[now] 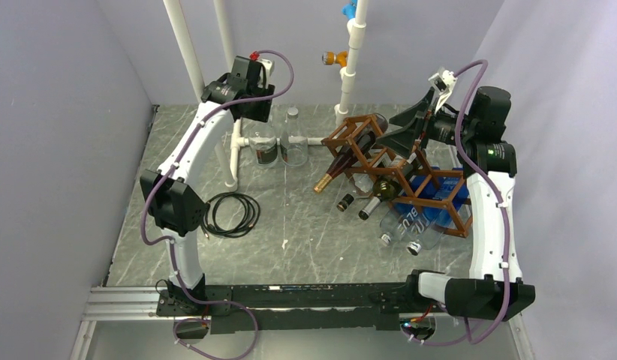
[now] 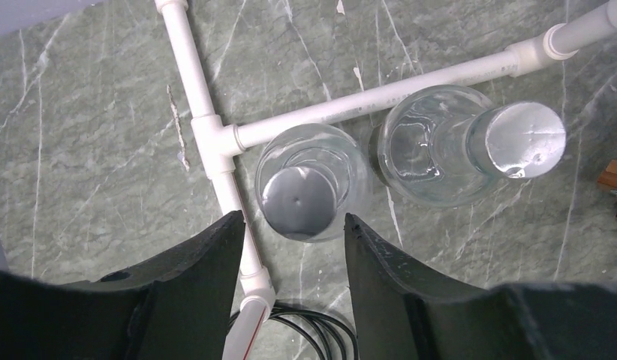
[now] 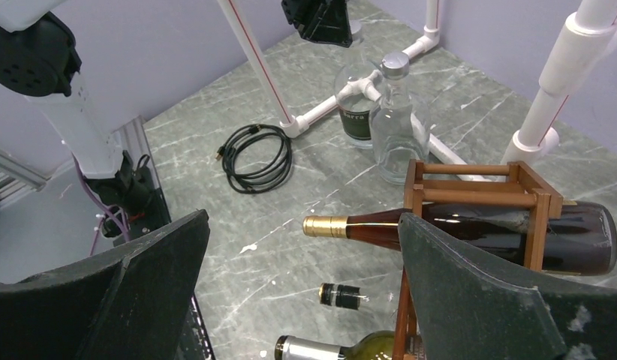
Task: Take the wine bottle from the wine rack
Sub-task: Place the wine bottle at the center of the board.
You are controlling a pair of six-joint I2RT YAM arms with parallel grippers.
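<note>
Your top camera sits high behind the arm bases (image 1: 187,291), looking down and forward over the whole desk (image 1: 305,247) to the back wall. Your left wrist camera looks straight down, close above two clear bottles (image 2: 433,146) and the white pipes (image 2: 215,135), with the left pincer (image 2: 292,221) at its bottom edge. Your right wrist camera looks slantwise across the desk past the right pincer (image 3: 302,225), with the rack (image 3: 478,196) near. All three share the clear bottles and pipes; top and right wrist also share the rack and the cable (image 1: 210,217).
</note>
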